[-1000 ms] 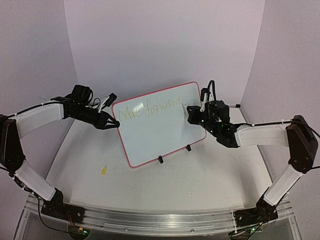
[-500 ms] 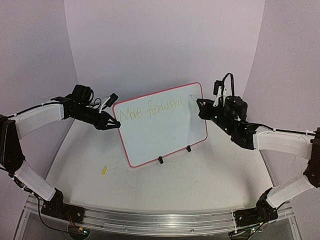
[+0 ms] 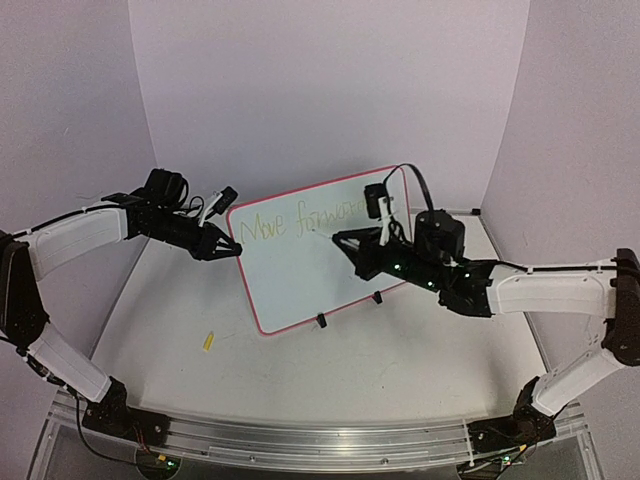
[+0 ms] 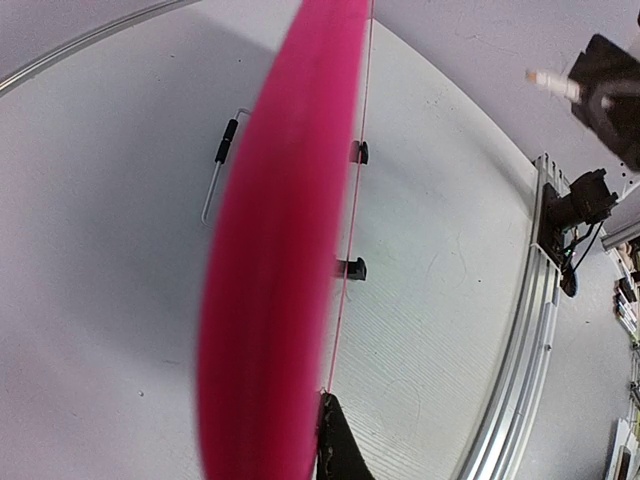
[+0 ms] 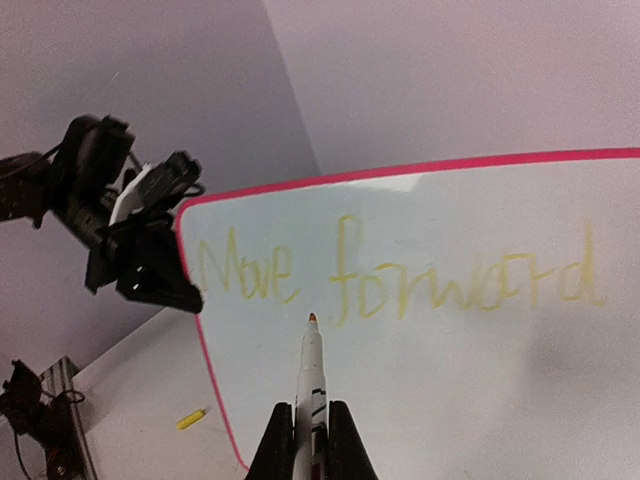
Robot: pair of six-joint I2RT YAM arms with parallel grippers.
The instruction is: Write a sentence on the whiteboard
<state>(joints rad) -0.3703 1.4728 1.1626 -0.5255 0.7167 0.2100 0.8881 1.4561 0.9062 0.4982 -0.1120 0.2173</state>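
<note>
The whiteboard (image 3: 300, 280) stands tilted on the table, pink-rimmed, and carries the sentence (image 3: 300, 218) as one yellow-green line, "Move forward" (image 5: 400, 275). My left gripper (image 3: 231, 250) is shut on the board's upper left edge. In the left wrist view the pink rim (image 4: 270, 280) fills the middle, with one black finger (image 4: 338, 445) against it. My right gripper (image 5: 311, 440) is shut on a white marker (image 5: 312, 370). The marker's tip sits just below the gap between "Move" and "forward", at or very near the board. From above, the right gripper (image 3: 352, 245) hangs before the board's middle.
A small yellow cap (image 3: 209, 341) lies on the table left of the board, also in the right wrist view (image 5: 192, 418). Two black feet (image 3: 322, 320) prop the board's lower edge. An aluminium rail (image 3: 300, 440) runs along the near edge. Purple walls enclose the table.
My right arm has swung left with the marker, from the board's right edge to under the written line's middle. The left arm and the board have not moved.
</note>
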